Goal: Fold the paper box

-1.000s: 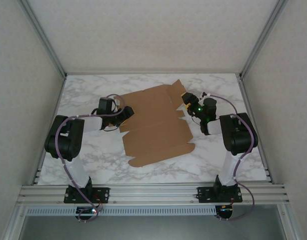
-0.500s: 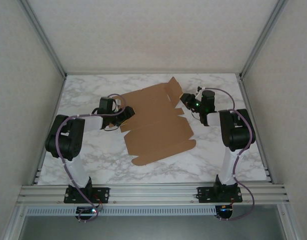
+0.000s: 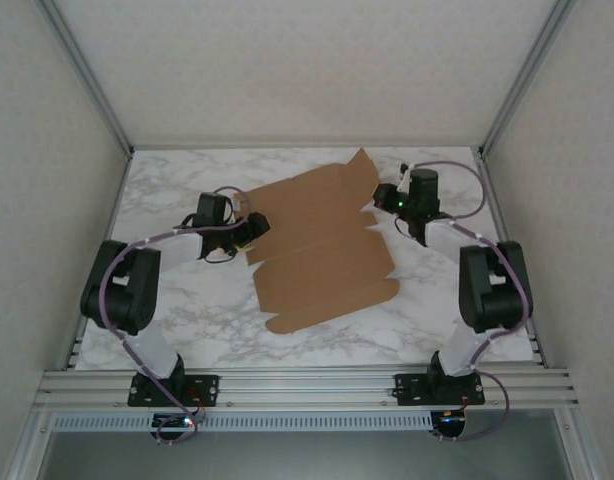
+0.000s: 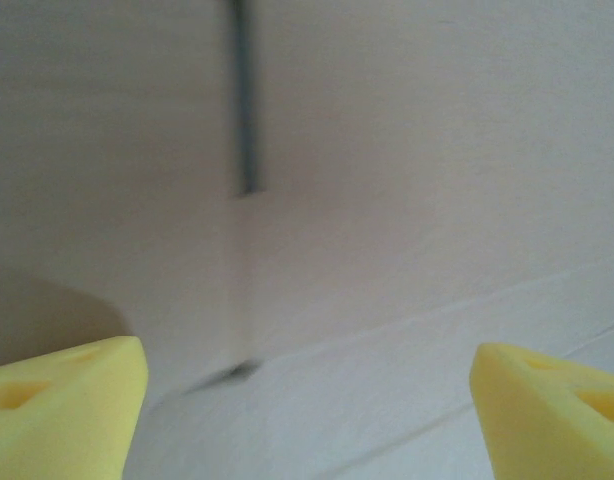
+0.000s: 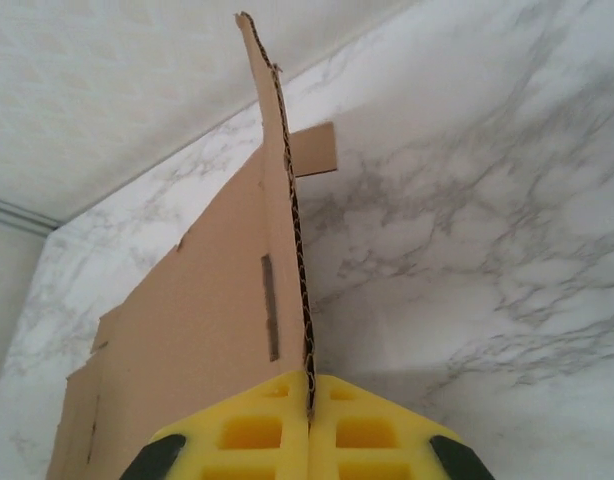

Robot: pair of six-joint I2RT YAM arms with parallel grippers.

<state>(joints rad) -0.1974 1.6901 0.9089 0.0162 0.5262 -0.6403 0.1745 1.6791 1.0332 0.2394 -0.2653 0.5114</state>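
The paper box point(image 3: 322, 245) is a brown die-cut cardboard sheet lying mostly flat mid-table. My right gripper point(image 3: 379, 198) is at its far right edge, shut on a side flap point(image 5: 277, 150) that stands upright, its corrugated edge pinched between the yellow pads point(image 5: 309, 400). A slot point(image 5: 270, 305) shows in the panel left of the flap. My left gripper point(image 3: 255, 230) sits at the sheet's left edge, open. In the left wrist view its yellow fingertips point(image 4: 67, 405) stand wide apart with the blurred cardboard point(image 4: 387, 180) close in front and nothing between them.
The marble table point(image 3: 167, 190) has bare surface left, right and in front of the sheet. Aluminium frame posts point(image 3: 92, 90) and white walls enclose the table on three sides. A small tab point(image 5: 315, 150) sticks out beyond the raised flap.
My right gripper has shut on the side flap and moved back and to the right, raising the flap. The sheet has slid slightly right. My left gripper has opened a little wider.
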